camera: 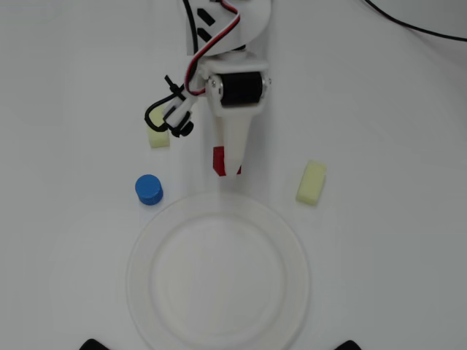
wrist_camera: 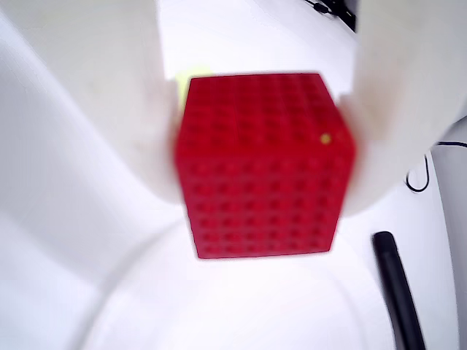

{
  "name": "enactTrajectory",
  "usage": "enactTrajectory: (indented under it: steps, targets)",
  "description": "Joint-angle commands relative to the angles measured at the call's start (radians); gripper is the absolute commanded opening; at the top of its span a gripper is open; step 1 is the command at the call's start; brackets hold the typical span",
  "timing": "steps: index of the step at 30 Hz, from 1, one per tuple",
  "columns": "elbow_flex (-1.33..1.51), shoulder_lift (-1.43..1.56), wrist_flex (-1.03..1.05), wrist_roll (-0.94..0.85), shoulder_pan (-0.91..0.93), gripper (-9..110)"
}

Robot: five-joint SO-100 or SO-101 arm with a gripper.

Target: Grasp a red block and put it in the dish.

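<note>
In the wrist view the red block [wrist_camera: 263, 168], a studded red cube, fills the space between my two white fingers [wrist_camera: 95, 109], which press on its left and right sides. My gripper [wrist_camera: 263, 175] is shut on it. From overhead the gripper [camera: 228, 168] points down the picture, and the red block [camera: 218, 161] shows partly under the white finger. It is just beyond the far rim of the dish [camera: 142, 244], a large round white plate. A curved edge of the dish [wrist_camera: 146, 292] shows below the block in the wrist view. Whether the block is off the table I cannot tell.
A blue cylinder [camera: 149, 189] stands left of the block near the dish's rim. One pale yellow block [camera: 159, 138] lies by the arm's cables, another [camera: 311, 182] to the right. A black cable [camera: 416, 25] crosses the top right corner.
</note>
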Motion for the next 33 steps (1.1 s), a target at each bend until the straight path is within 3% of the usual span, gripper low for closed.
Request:
enactTrajectory:
  steps: [1,11,22,33]
  targets:
    - [-0.057,-0.057,-0.104,-0.044,0.018,0]
    - [-0.439,-0.491,-0.097,-0.037,0.025,0]
    - [-0.518,-0.641,-0.075,-0.057,0.008,0]
    - [-0.538,-0.591,0.091,-0.057,0.02,25]
